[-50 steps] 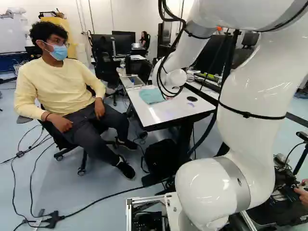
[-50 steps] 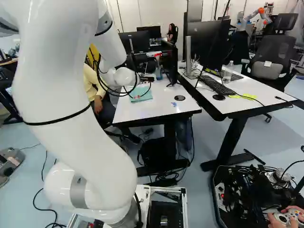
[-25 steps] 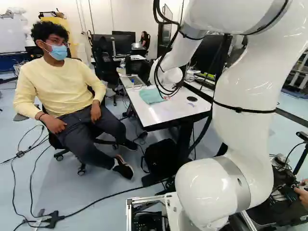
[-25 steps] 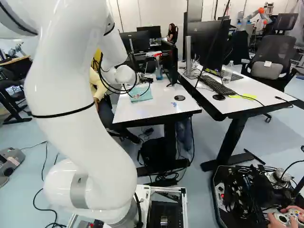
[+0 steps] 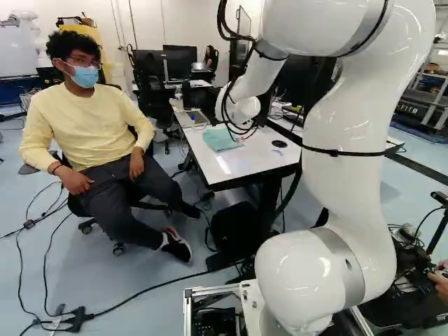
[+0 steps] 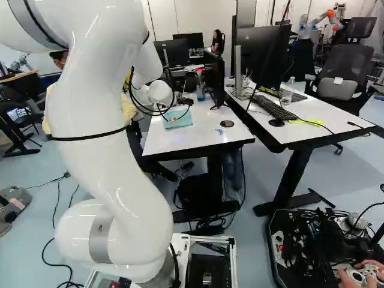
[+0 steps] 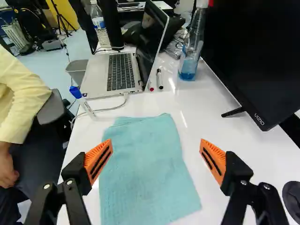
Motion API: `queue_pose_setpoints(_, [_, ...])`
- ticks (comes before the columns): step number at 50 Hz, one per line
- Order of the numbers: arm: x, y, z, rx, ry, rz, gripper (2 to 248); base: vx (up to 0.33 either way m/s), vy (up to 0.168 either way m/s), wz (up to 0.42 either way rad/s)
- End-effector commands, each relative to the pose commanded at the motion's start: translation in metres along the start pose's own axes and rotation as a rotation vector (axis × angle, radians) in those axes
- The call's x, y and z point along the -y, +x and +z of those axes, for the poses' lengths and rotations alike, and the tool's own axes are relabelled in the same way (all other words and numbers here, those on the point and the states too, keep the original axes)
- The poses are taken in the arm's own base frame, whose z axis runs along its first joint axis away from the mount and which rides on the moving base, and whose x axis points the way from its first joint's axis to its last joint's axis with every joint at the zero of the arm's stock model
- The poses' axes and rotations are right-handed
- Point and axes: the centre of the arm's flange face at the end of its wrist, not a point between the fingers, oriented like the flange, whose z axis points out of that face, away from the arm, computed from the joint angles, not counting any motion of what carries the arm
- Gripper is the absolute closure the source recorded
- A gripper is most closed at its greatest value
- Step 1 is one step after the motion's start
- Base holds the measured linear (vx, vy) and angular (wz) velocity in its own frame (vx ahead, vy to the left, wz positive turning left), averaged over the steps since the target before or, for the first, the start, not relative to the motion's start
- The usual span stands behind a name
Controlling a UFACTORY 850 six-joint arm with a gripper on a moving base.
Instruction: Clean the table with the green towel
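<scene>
Arm (image 5: 346, 126) shifted slightly vs. prev. views; fingers (image 7: 97, 160) spread open, approx. above green towel (image 7: 145, 173) on surface (image 7: 206, 101). Wiping awaits grasp; clearance hard to judge.

A pale wall (image 6: 210, 13) with thin vertical seams closes off the back of the room. Smooth blue-grey floor (image 5: 105, 273) runs ahead of it, carrying soft pools of reflected light, with black cables (image 5: 147, 287) looping across it at the left of the left base view. Beyond, dark monitors (image 5: 183, 61) stand near a black office chair (image 5: 148, 91), and a yellow cabinet (image 5: 89, 36) stands farther left. In the right base view, a white-topped desk (image 6: 336, 119) on black legs holds a large monitor (image 6: 259, 57) and a keyboard (image 6: 275, 108); behind it sits a mesh-backed chair (image 6: 349, 63) with a headrest.
</scene>
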Motion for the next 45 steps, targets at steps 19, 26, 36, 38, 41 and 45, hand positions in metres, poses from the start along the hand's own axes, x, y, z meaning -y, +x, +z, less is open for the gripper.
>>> queue_pose_setpoints(19, [0.003,0.007,0.022,0.038,0.005,-0.003,3,0.0,0.0,0.0])
queue_pose_setpoints(26, [0.005,0.008,0.029,0.055,0.006,-0.004,3,0.0,0.0,0.0])
queue_pose_setpoints(36, [0.006,0.01,0.038,0.078,0.009,-0.006,3,0.0,0.0,0.0])
queue_pose_setpoints(38, [0.007,0.011,0.039,0.083,0.009,-0.006,3,0.0,0.0,0.0])
queue_pose_setpoints(41, [0.007,0.011,0.042,0.09,0.01,-0.007,3,0.0,0.0,0.0])
queue_pose_setpoints(45, [0.008,0.012,0.045,0.1,0.01,-0.007,3,0.0,0.0,0.0])
